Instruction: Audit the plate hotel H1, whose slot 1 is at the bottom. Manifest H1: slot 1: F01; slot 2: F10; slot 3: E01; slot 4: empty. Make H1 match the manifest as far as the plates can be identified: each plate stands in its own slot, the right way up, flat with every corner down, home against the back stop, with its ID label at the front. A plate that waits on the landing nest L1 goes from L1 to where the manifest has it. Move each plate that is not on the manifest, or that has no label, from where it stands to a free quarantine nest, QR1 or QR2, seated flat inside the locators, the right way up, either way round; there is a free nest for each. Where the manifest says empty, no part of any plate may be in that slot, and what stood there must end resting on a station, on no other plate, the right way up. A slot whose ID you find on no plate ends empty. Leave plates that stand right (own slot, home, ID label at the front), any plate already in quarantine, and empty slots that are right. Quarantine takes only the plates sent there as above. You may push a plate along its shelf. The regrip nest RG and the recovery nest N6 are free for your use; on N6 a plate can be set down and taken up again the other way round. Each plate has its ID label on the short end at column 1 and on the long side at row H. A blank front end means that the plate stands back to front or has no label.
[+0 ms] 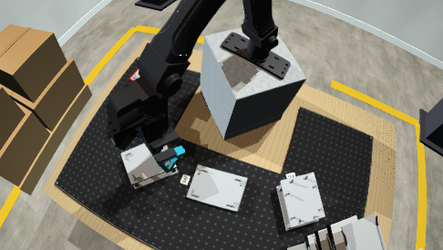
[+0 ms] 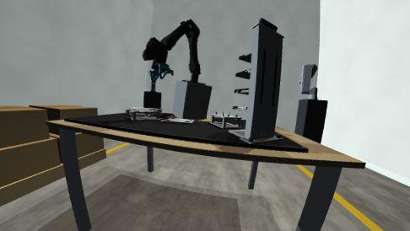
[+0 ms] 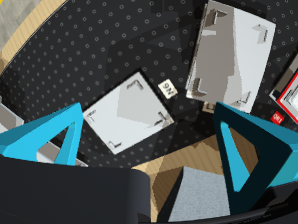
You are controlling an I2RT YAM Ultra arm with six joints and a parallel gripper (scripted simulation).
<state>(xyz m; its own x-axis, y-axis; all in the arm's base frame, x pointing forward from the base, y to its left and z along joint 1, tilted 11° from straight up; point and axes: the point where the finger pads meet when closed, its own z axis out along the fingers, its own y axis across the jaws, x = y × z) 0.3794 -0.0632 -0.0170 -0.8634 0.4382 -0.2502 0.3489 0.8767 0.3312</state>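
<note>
The plate hotel H1 (image 2: 265, 80), the tall grey tower with shelves projecting from one side, stands at the near end of the black mat (image 2: 126, 123), well apart from the arm. From the room its shelves show edge-on only; which slots hold plates, and which labels face front, cannot be told.

Across the mat lie three pale stations: a raised nest carrying a plate (image 1: 141, 163) at the far end, a flat nest (image 1: 217, 187) in the middle with a small label tag (image 1: 184, 179) just beside it, and a taller nest (image 1: 301, 200) nearest the hotel. A red-framed nest (image 3: 288, 96) shows at the edge of the wrist view.

The gripper (image 1: 168, 158) hangs high above the raised nest, cyan fingers spread fully apart with nothing between them. The arm rises from a grey pedestal (image 1: 248, 98) behind the nests.

Hazards, as judged: no plate ID is legible from here, so a plate could be picked on a guess and sent to the wrong station. A descent off-centre could land a fingertip on the plate's top rather than astride its sides, tilting it off its locators. The pedestal stands close to the arm's path toward the hotel, so a low sweep risks a strike.
</note>
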